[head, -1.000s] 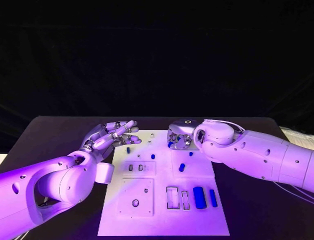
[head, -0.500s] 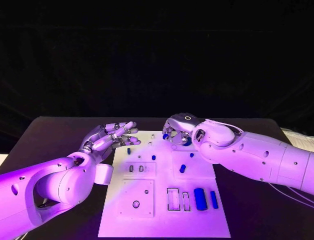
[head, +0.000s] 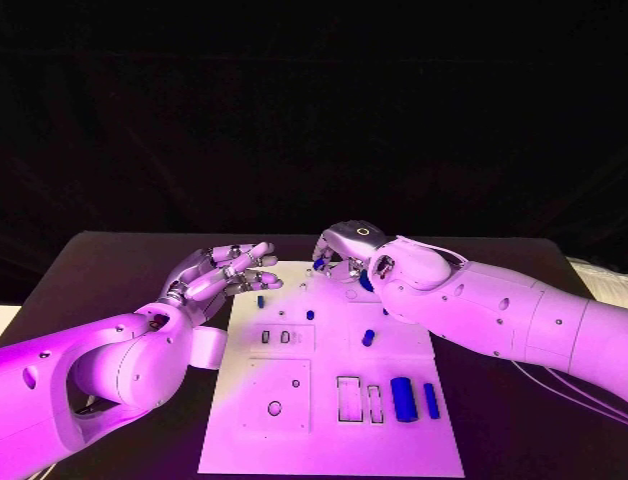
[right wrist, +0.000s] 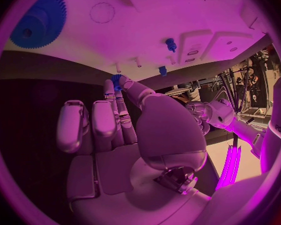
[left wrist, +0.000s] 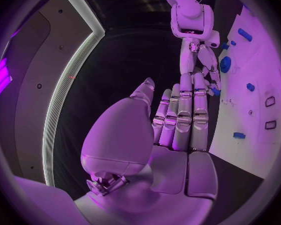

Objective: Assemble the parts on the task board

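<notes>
While our right hand [head: 346,262] pinches a small blue part [right wrist: 116,80], left hand [head: 229,271] spread empty, we carry it level over the task board [head: 329,440].

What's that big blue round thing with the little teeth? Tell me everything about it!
That is a blue gear. It looks like plastic, flat and round, with small teeth all around its edge and a hole in its middle. It lies flat on the white task board, near the board's far end. Nothing holds it: the right hand reaches toward the board's edge beside it, its fingertips at a much smaller blue part instead. The left wrist view also shows the gear.
</notes>
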